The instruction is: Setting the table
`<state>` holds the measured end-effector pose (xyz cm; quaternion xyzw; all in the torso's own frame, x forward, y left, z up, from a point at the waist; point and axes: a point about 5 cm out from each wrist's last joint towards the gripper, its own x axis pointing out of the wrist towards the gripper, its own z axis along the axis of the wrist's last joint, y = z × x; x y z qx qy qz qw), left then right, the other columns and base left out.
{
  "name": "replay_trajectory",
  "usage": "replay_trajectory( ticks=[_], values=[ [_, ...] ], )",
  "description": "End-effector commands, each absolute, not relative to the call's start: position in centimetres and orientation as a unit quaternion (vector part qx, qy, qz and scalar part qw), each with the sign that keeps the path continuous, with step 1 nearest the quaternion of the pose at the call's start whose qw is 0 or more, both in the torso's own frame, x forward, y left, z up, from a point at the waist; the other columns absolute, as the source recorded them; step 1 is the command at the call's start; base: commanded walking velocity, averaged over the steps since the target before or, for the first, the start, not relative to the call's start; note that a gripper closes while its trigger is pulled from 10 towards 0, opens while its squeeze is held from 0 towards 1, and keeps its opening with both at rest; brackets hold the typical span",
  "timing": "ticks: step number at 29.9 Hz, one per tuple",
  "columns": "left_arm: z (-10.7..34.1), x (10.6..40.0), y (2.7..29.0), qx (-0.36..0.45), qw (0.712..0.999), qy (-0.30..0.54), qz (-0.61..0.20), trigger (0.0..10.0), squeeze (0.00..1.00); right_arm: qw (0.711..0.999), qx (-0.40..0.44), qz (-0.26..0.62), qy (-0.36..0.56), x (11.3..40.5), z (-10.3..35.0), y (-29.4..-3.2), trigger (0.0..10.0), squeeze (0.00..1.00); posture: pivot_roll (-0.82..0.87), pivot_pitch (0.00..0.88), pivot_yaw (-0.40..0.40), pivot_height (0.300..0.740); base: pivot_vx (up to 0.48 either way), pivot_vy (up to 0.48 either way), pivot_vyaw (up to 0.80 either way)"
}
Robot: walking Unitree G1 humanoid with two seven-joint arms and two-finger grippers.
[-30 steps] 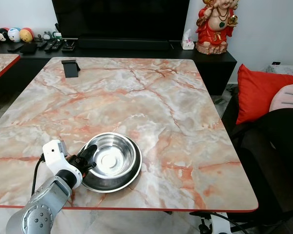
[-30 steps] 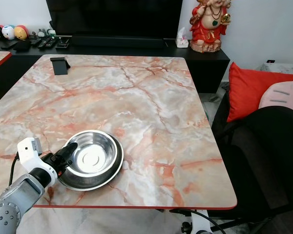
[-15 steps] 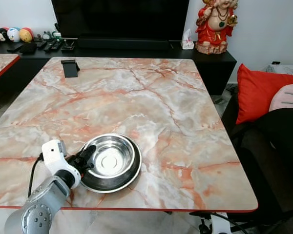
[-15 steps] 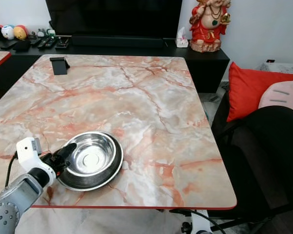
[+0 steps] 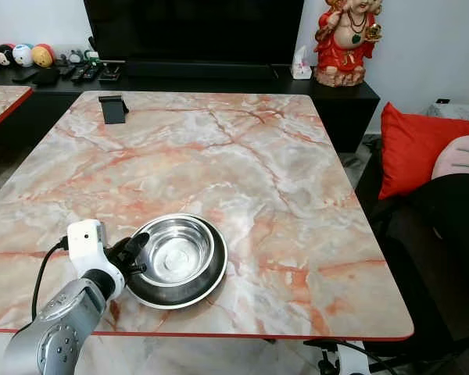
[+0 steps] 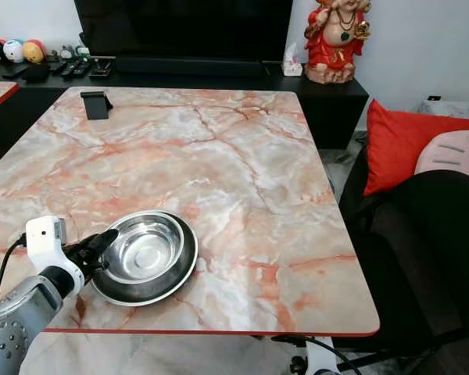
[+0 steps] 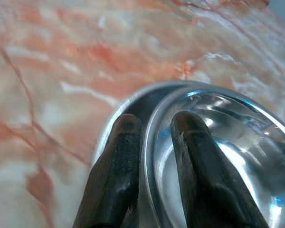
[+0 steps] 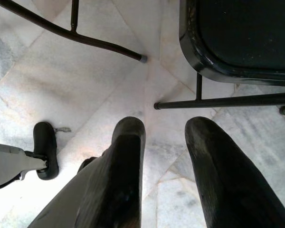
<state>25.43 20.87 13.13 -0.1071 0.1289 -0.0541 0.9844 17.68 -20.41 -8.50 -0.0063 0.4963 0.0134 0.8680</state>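
Observation:
A shiny steel bowl [image 5: 176, 251] sits on a dark plate [image 5: 209, 284] near the front left of the marble table [image 5: 242, 156]. My left gripper [image 5: 134, 251] reaches in from the left and is open around the bowl's left rim. In the left wrist view one fingertip [image 7: 127, 124] rests outside the bowl [image 7: 228, 156] over the plate, the other inside it. My right gripper [image 8: 166, 130] hangs open over the tiled floor beside the table.
A black phone stand [image 5: 112, 108] is at the table's far left corner. Behind are a dark TV console and a red statue [image 5: 344, 39]. A red cushion [image 5: 422, 148] and a black chair [image 5: 445, 234] flank the right edge. Chair legs [image 8: 104, 42] cross the floor.
My left wrist has drawn back a little to the left. The bowl and plate sit about where they were, and the fingers are open around the rim.

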Motion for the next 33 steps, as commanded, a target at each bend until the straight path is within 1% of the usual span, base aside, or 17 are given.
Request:
replay_trajectory(
  ticks=[1, 2, 5, 9, 11, 16, 19, 22, 25, 28, 33],
  values=[
    [14.4, 25.6, 20.3, -0.073, 0.990, 0.096, -0.071, 10.0, 0.00, 0.867, -0.009, 0.014, 0.497, 17.7, -8.5, -20.5, 10.0, 0.00, 0.01, 0.000, -0.031, 0.740, 0.000, 0.000, 0.00],
    [14.9, 25.7, 20.0, -0.031, 0.993, 0.081, -0.081, 10.0, 0.00, 0.867, -0.008, 0.014, 0.497, 17.7, -8.5, -20.5, 10.0, 0.00, 0.01, 0.000, -0.031, 0.740, 0.000, 0.000, 0.00],
    [15.3, 25.8, 19.6, 0.000, 0.993, 0.071, -0.090, 10.0, 0.00, 0.867, -0.008, 0.015, 0.498, 17.7, -8.5, -20.5, 10.0, 0.00, 0.01, 0.000, -0.030, 0.740, 0.000, 0.000, 0.00],
    [15.4, 25.8, 19.5, 0.019, 0.994, 0.064, -0.091, 10.0, 0.00, 0.867, -0.008, 0.015, 0.498, 17.7, -8.5, -20.5, 10.0, 0.00, 0.01, 0.000, -0.028, 0.740, 0.000, 0.000, 0.00],
    [16.0, 25.9, 19.7, 0.046, 0.995, 0.033, -0.082, 10.0, 0.00, 0.867, -0.007, 0.015, 0.498, 17.7, -8.5, -20.5, 10.0, 0.00, 0.01, 0.000, -0.026, 0.740, 0.000, 0.000, 0.00],
    [16.0, 26.0, 19.5, 0.080, 0.995, -0.010, -0.059, 10.0, 0.00, 0.869, -0.003, 0.012, 0.495, 17.6, -8.5, -20.5, 10.0, 0.00, 0.01, 0.000, -0.026, 0.740, 0.000, 0.000, 0.00],
    [15.7, 25.9, 19.4, 0.086, 0.995, -0.023, -0.046, 10.0, 0.00, 0.872, 0.001, 0.006, 0.490, 17.6, -8.5, -20.5, 10.0, 0.00, 0.01, 0.000, -0.027, 0.740, 0.000, 0.000, 0.00],
    [14.9, 25.6, 18.5, 0.112, 0.991, -0.059, -0.041, 10.0, 0.00, 0.876, 0.006, 0.000, 0.482, 17.7, -8.4, -20.5, 10.0, 0.00, 0.00, 0.000, -0.028, 0.740, 0.000, 0.000, 0.00],
    [14.2, 25.6, 18.3, 0.092, 0.993, -0.067, -0.024, 10.0, 0.00, 0.878, 0.009, -0.003, 0.478, 17.7, -8.4, -20.5, 10.0, 0.00, 0.00, 0.000, -0.031, 0.740, 0.000, 0.000, 0.00],
    [14.2, 25.3, 17.9, 0.114, 0.989, -0.088, -0.033, 10.0, 0.00, 0.879, 0.009, -0.005, 0.477, 17.7, -8.4, -20.6, 10.0, 0.00, 0.00, 0.000, -0.033, 0.740, 0.000, 0.000, 0.00],
    [14.0, 25.0, 17.9, 0.119, 0.987, -0.104, -0.025, 10.0, 0.00, 0.879, 0.006, -0.006, 0.476, 17.6, -8.4, -20.7, 10.0, 0.00, 0.00, 0.000, -0.036, 0.740, 0.000, 0.000, 0.00]
  ],
)
